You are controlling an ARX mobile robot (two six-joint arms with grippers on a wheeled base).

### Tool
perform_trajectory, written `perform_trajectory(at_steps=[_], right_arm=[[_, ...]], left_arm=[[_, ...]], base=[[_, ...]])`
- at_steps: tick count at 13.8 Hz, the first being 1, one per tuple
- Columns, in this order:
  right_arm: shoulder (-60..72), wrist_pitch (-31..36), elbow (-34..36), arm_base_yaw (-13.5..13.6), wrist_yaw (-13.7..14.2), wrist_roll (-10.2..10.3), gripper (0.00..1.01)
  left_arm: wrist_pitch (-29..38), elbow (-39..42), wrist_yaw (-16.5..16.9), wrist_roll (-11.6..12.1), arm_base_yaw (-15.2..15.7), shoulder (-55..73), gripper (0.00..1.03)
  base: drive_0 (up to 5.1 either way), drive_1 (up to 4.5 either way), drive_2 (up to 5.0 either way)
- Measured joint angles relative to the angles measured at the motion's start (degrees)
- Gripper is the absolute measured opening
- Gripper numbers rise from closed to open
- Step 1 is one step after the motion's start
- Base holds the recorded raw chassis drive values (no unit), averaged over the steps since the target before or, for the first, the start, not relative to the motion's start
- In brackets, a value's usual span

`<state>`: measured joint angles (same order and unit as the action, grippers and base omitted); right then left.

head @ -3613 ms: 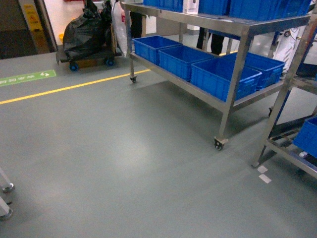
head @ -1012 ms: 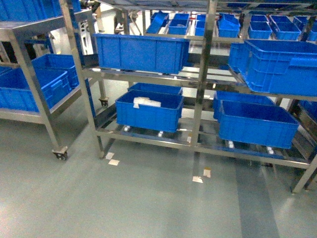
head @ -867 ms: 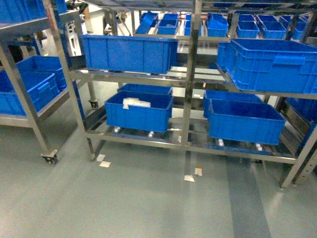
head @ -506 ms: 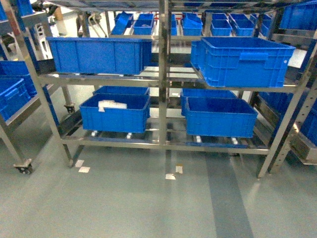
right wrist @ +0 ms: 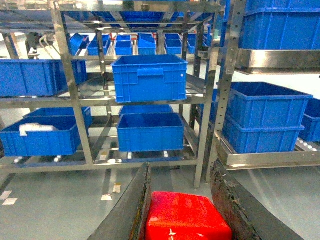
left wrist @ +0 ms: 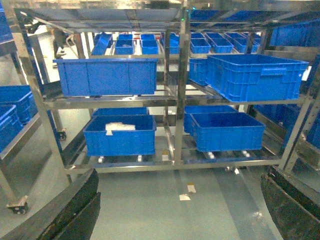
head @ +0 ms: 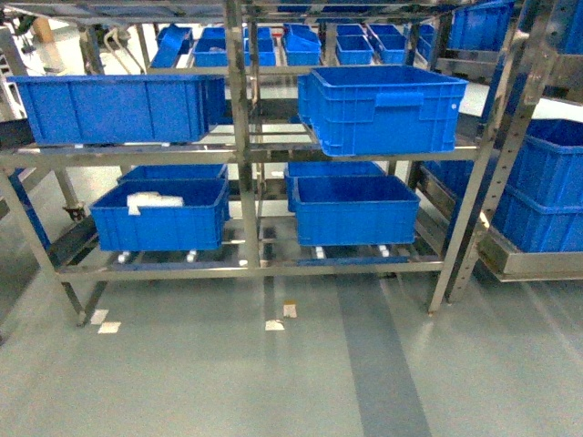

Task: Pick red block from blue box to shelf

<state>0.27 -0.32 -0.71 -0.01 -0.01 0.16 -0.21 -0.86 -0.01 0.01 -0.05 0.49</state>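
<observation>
Swinging round from open floor to face the shelf (head: 241, 146), the head view has slid the steel rack leftward until its middle post stands near the centre.

The red block (right wrist: 187, 217) sits between the two dark fingers of the right gripper (right wrist: 182, 210), clamped on both flanks, low in the right wrist view and well short of the shelf. It looks like a small, rigid plastic brick: light, stiff, not fragile, but smooth-sided, so it could slip if the squeeze eases. Holding it across two flat opposite faces, as now, seems the sound grip; its stud is not visible from this angle.

The left gripper (left wrist: 180, 210) shows its fingers (left wrist: 70, 210) spread wide at the bottom corners of the left wrist view, with nothing between them.

On the shelf, a blue crate (head: 383, 107) sits on the middle tier right of the centre post, and a longer crate (head: 118, 107) sits left of it. Below them are two more crates; the lower left crate (head: 164, 218) holds something white (head: 150, 200). The blue box is not in any view. Bare rail between the crates looks narrow, so placement will likely need care.
</observation>
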Motion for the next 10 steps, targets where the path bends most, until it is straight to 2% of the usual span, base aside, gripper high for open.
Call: perform_trajectory(at_steps=[10], right_arm=[[0.0, 0.0, 0.0, 0.0, 0.0, 0.0, 0.29]], left_arm=[[-0.1, 0.0, 0.0, 0.0, 0.0, 0.0, 0.98]], base=[[0.0, 4.05, -4.0]])
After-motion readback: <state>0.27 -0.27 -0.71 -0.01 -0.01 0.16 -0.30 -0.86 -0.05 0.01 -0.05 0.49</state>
